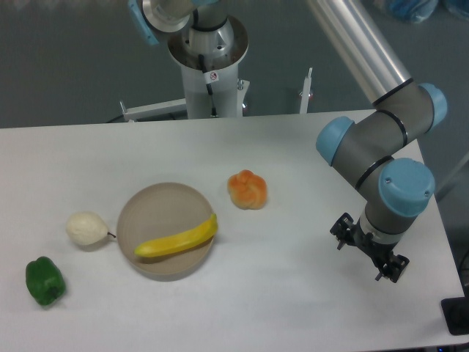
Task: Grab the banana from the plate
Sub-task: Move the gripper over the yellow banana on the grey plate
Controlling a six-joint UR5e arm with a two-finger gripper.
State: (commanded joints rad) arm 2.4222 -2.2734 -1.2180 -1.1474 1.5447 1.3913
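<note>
The end effector (370,253) at the lower right of the frame points down toward the table, and its fingers are visible below the wrist. The arm (359,44) runs off the top edge. A dark object (456,315) is cut off at the bottom right corner.

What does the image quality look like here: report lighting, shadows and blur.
Fixed camera: soft, even light, only faint shadows beneath the banana and plate; table bright without hard glare; everything mildly soft, and the pincer is too small to read.
</note>
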